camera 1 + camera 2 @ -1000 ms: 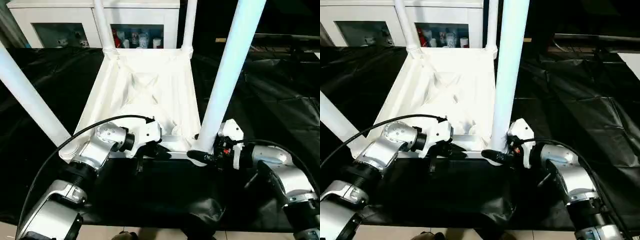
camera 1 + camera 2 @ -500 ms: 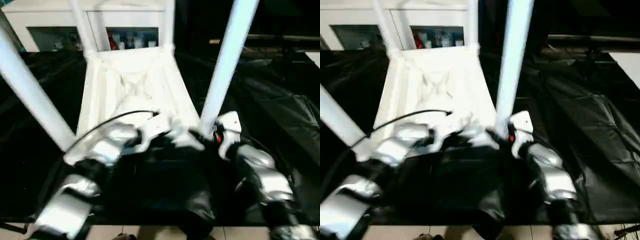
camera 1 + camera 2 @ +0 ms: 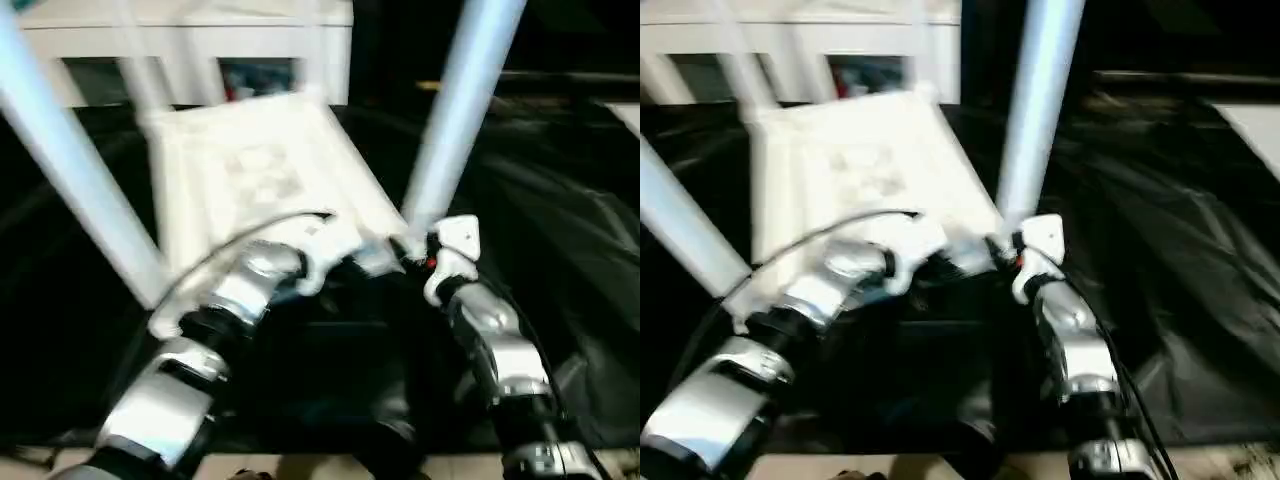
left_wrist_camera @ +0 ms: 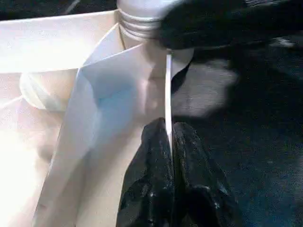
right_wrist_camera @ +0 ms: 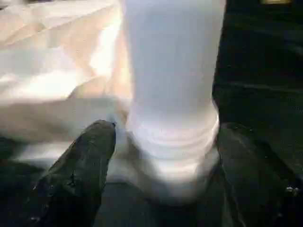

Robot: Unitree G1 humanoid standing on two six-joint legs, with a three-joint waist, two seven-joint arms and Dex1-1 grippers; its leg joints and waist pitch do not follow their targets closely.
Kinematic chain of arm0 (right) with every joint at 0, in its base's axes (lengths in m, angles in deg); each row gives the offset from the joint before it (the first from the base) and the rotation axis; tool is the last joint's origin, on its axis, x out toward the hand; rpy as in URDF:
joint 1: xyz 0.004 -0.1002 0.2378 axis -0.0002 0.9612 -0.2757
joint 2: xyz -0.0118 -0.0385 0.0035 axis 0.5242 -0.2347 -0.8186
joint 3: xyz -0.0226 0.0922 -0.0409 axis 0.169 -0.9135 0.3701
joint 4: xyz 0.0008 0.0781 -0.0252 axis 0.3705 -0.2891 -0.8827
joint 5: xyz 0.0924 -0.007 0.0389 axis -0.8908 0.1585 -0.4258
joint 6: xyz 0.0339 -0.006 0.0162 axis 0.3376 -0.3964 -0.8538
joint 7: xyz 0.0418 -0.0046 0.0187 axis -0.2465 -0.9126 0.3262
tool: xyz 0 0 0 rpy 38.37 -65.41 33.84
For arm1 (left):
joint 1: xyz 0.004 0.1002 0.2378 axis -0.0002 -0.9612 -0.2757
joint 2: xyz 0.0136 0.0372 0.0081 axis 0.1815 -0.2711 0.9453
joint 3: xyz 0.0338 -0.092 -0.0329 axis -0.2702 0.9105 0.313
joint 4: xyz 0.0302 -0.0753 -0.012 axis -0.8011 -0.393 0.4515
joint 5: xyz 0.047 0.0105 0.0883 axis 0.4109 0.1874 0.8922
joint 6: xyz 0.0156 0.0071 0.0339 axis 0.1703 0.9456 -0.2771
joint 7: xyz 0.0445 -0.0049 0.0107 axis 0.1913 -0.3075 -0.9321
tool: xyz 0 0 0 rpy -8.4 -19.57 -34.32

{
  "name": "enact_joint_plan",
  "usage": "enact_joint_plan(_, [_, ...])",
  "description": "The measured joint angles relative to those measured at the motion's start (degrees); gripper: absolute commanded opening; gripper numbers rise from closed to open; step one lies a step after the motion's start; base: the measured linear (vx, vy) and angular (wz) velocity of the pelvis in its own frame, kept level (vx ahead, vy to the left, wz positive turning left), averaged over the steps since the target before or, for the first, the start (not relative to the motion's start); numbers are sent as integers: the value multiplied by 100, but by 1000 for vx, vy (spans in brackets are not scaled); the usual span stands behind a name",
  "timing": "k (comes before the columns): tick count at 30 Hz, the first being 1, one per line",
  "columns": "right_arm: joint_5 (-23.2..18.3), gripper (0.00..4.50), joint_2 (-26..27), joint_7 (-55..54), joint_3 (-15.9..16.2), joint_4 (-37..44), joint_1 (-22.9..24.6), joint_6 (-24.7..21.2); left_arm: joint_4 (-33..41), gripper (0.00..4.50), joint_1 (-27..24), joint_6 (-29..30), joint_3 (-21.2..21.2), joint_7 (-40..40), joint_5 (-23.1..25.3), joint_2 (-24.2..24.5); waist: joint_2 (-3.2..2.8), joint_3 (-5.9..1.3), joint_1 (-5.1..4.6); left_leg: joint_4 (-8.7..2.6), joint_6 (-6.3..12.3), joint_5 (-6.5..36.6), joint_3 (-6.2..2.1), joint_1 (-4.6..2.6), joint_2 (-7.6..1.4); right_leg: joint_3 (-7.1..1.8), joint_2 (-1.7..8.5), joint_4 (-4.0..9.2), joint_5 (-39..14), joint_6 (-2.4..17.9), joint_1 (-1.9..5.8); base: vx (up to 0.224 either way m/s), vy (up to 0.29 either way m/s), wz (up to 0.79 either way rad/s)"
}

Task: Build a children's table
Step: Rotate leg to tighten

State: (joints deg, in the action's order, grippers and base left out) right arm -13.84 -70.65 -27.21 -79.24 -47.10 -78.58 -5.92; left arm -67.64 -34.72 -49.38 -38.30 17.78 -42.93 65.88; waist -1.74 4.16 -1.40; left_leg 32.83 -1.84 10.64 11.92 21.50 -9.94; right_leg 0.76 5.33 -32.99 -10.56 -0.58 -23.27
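Tabletop [image 3: 250, 175] upside down on black cloth [image 3: 560, 230], now swung skewed since a second ago | left gripper [image 4: 169, 142] pinched on its rim | right gripper [image 5: 163, 142] straddles near leg [image 5: 173, 61] base (grip unclear) | all legs in, likely repositioning

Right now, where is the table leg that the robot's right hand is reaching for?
The leg stands upright in the tabletop's near right corner, seen from the head. The right gripper has one finger on each side of its base, beside the black sheet.
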Motion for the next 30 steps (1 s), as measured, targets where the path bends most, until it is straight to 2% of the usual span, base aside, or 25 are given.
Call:
enact_joint_plan(5, [-129, 390, -759, 1141, 311, 218, 52, -129, 247, 0, -157, -93, 9, 357, -74, 226, 4, 8, 0, -24, 0, 0, -3, 2, -1, 3, -4, -2, 13, 21, -16, 0, 0, 0])
enact_joint_plan(9, [-232, 390, -1292, 2078, 362, 416, 119, -102, 559, 0, -383, -370, -9, 1099, -165, 589, 3, 9, 47, -45, 1, 0, -3, 15, -8, 17, -6, -4, 7, 12, -35, 0, 0, 0])
enact_joint_plan(12, [-336, 390, -1444, 2459, 364, 504, 123, -100, 784, 0, -490, -479, -47, 1655, -292, 784, -1, 6, 117, -43, 29, -16, -1, 62, -9, 21, -6, -5, 6, 12, -74, 0, 0, 0])
enact_joint_plan(16, [-448, 390, -1577, 2906, 440, 606, 150, -106, 1136, 0, -665, -511, -227, 2300, -425, 945, 0, 7, 247, -33, 38, -10, 3, 66, -9, 20, -3, -8, -1, 26, -73, 0, 0, 0])
enact_joint_plan(19, [-494, 390, -1642, 3085, 561, 608, 153, -118, 1187, 0, -687, -512, -302, 2458, -439, 947, 2, 8, 302, -16, 38, -10, 7, 61, -10, 13, -2, -16, 6, 36, -70, 0, 0, 0])
enact_joint_plan(22, [-505, 390, -1698, 3249, 610, 607, 154, -152, 1213, 0, -720, -505, -301, 2520, -446, 973, 6, 10, 296, -7, 37, -12, 9, 56, -10, 8, -2, -18, 14, 47, -66, 0, 0, 0])
enact_joint_plan(30, [-498, 324, -1737, 3404, 652, 596, 153, -158, 1215, 0, -720, -502, -291, 2554, -446, 994, 5, 10, 302, -3, 37, -13, 10, 56, -11, 8, -2, -23, 16, 48, -67, 0, 0, 0])
